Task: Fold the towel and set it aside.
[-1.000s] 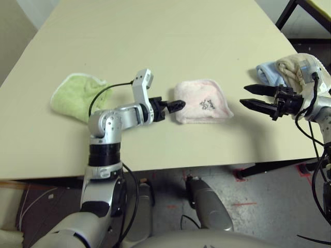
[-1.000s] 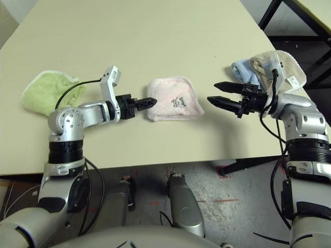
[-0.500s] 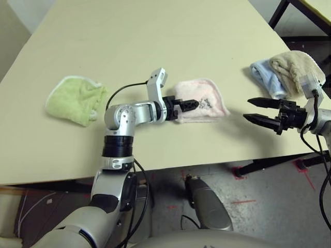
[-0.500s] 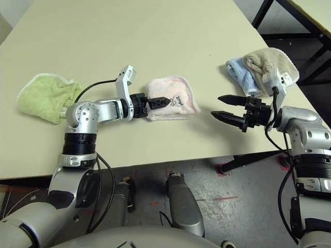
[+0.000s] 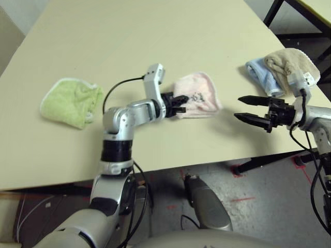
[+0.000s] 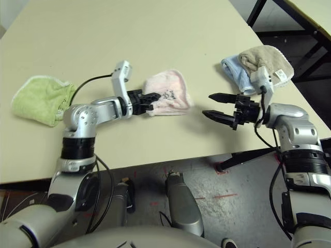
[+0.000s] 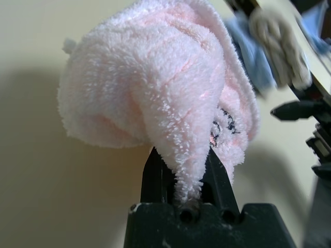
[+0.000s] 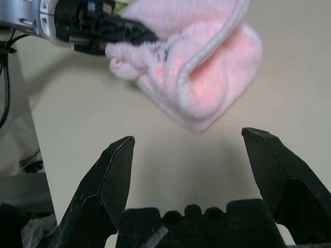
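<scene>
The pale pink towel lies folded in a bundle near the middle of the cream table, its dark logo facing up. My left gripper is shut on the towel's near left edge, and a fold of pink terry is pinched between its two black fingers. In the right wrist view the towel hangs slightly lifted at that end. My right gripper stands open to the right of the towel, a short gap away, nothing between its fingers.
A lime-green cloth lies at the table's left. A light blue cloth and a beige cloth sit together at the right edge, just behind my right arm. A dark table frame stands beyond that edge.
My left gripper went from open beside the towel to shut on its near edge, bunching it up. The right gripper stayed open. The camera view shifted.
</scene>
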Motion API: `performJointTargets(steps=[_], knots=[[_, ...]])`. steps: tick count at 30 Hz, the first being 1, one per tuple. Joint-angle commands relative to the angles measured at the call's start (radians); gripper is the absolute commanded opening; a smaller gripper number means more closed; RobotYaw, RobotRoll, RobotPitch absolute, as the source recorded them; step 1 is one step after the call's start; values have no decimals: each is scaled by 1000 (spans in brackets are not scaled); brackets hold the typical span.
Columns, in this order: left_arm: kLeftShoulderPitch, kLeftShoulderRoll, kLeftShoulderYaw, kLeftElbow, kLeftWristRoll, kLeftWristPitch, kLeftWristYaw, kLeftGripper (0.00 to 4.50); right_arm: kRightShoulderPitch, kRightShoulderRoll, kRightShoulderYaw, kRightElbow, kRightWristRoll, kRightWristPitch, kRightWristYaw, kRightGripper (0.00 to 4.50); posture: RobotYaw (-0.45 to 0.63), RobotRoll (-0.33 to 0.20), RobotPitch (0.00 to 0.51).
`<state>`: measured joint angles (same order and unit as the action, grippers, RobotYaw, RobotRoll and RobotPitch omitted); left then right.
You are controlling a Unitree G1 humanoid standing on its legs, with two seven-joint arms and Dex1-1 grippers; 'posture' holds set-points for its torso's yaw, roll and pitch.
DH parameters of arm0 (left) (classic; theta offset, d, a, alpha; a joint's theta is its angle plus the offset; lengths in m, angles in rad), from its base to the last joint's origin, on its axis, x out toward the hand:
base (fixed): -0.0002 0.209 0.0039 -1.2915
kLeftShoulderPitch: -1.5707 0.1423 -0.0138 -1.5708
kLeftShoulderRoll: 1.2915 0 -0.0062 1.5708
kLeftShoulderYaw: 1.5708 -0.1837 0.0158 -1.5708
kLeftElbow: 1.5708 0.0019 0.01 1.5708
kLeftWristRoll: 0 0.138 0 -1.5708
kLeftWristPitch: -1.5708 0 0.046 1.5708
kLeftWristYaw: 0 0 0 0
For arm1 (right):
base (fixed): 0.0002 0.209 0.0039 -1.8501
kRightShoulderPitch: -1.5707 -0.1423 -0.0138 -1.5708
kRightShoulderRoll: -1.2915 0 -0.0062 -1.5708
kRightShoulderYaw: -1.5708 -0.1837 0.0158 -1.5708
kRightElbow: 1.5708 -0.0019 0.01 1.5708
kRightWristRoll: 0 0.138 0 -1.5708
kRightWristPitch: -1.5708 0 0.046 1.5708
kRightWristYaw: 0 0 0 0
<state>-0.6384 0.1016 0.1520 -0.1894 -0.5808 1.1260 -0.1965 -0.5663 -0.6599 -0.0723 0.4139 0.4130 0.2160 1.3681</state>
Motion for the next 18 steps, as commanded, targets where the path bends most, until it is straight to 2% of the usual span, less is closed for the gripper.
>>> performJointTargets(steps=[1, 7, 12, 18], knots=[[29, -15, 86, -137, 0, -19, 95, 27, -67, 48, 44, 79, -31, -51, 27, 4500, 59, 0, 161], [-12, -16, 235, -245, -17, -49, 221, 27, -153, 105, 71, 208, -69, -123, 55, 4500, 142, 0, 162], [-79, 7, 367, -199, -4, -111, 328, 27, -198, 140, 83, 293, -95, -176, 73, 4500, 178, 0, 158], [-61, 28, 446, -151, -4, -148, 408, 27, -240, 163, 81, 362, -120, -213, 87, 4500, 190, 0, 155]])
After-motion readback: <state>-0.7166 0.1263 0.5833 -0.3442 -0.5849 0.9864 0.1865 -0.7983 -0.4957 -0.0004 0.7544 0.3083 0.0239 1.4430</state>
